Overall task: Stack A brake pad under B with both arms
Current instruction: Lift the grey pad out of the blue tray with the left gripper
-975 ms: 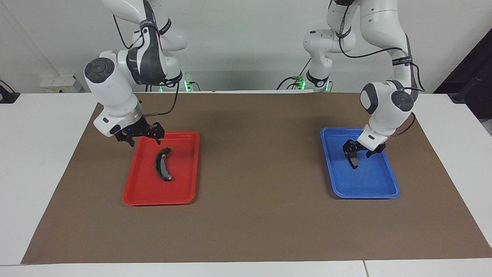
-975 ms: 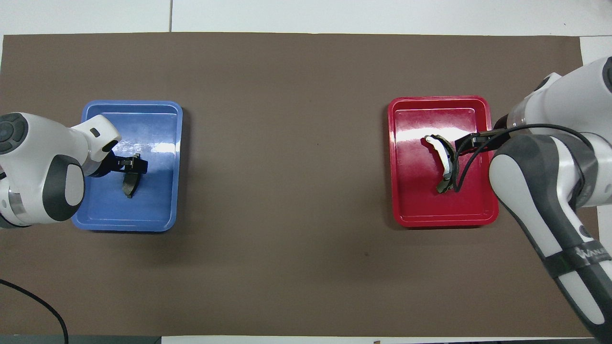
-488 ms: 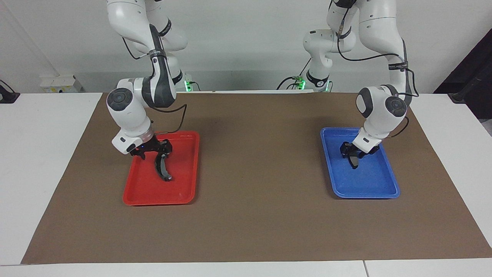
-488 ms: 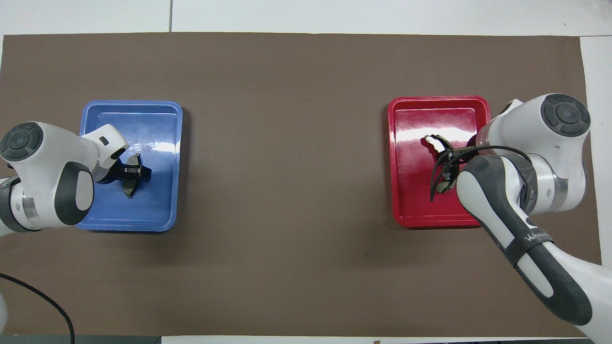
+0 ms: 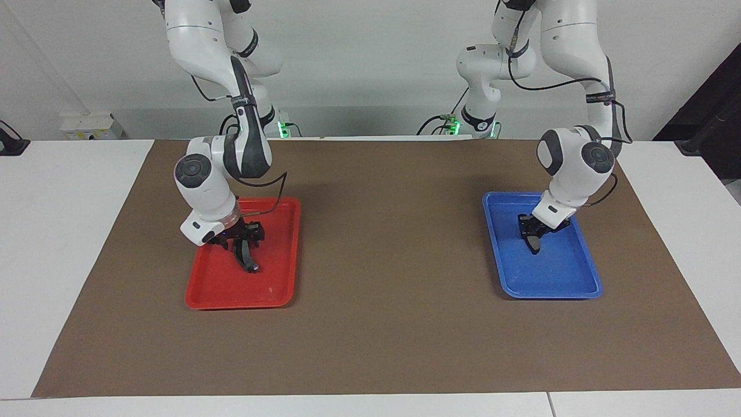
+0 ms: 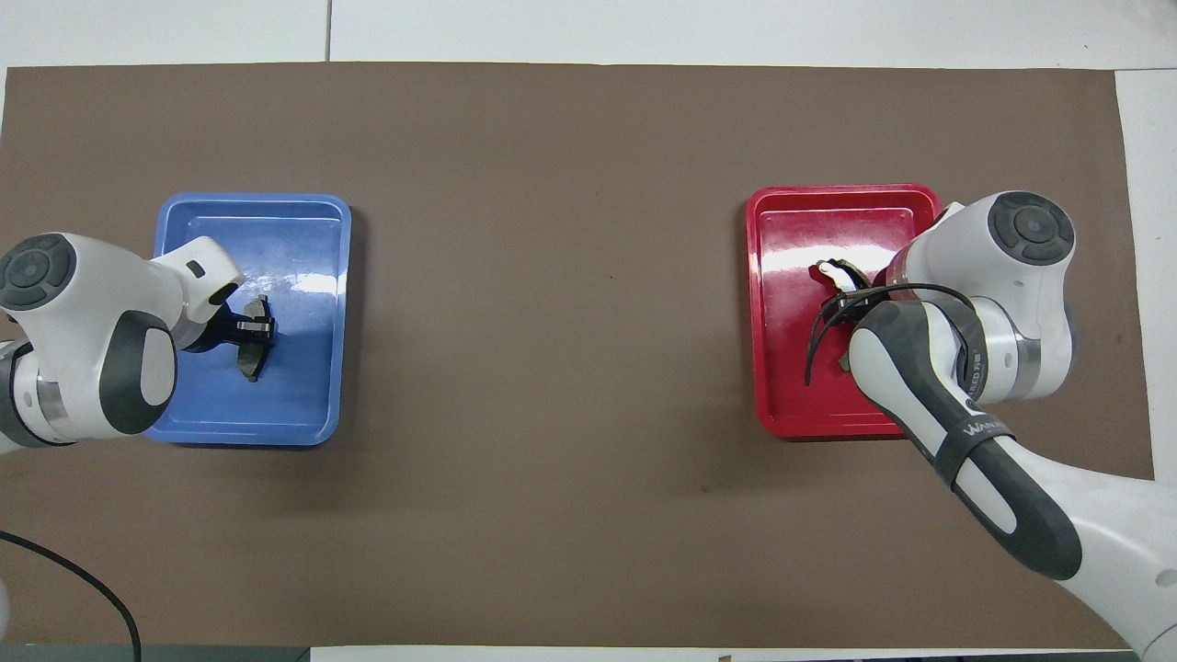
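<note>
A brake pad (image 5: 533, 242), long axis toward and away from robots, in closed left gripper (image 5: 531, 231); right gripper (image 5: 244, 242) unclear.

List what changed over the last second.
The right hand came down onto the crescent pad. The left hand closed on the short pad in the blue tray. Both trays and pads stayed put.

Red tray (image 6: 782, 386): smooth moulded plastic, glossy, bright glare on its floor. Blue tray (image 6: 317, 276): same plastic, glossy, slightly scuffed. Brown mat (image 6: 552, 276): matt, paper-like sheet. Table (image 5: 69, 231): smooth white laminate, apparently. A brake pad (image 6: 250, 359): dull, dark, rough-looking. B (image 6: 835, 271): matt black backing, paler face strip. Arm shells (image 6: 83, 303): satin white plastic.
</note>
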